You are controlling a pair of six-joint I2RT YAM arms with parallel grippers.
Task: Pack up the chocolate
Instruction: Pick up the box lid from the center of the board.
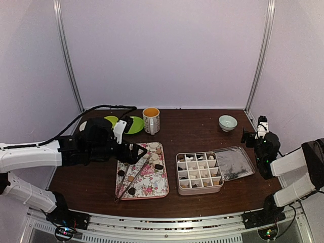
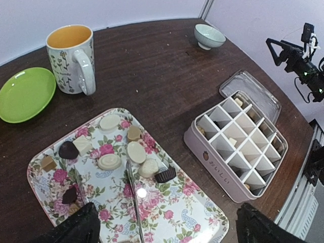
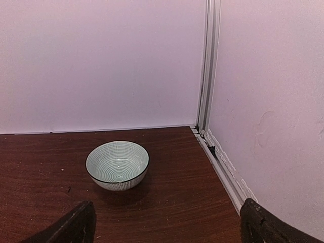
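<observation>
Hovering above the floral tray [image 2: 197, 212], the left pincer [image 1: 137, 153] is keeping its fingers spread wide and clamping nothing. The chocolate [image 2: 136, 152] is lying loose on that tray, directly below and just ahead of the pincer: white ovals, tan blocks and dark pieces, mostly on the far half. The metal tongs [image 2: 134, 202] are resting among them, their long axis running from the tray's near-left corner toward its middle, roughly in line with the wrist's view. The divided box [image 2: 217, 164] is sitting just right of the tray with its lid [image 2: 253, 86] off beside it. Most cells are holding pieces. The right pincer [image 3: 169, 228] is also gaping, held well off by the right wall and facing the small bowl [image 3: 117, 164]. Judging by position, the left arm is far nearer the chocolate.
</observation>
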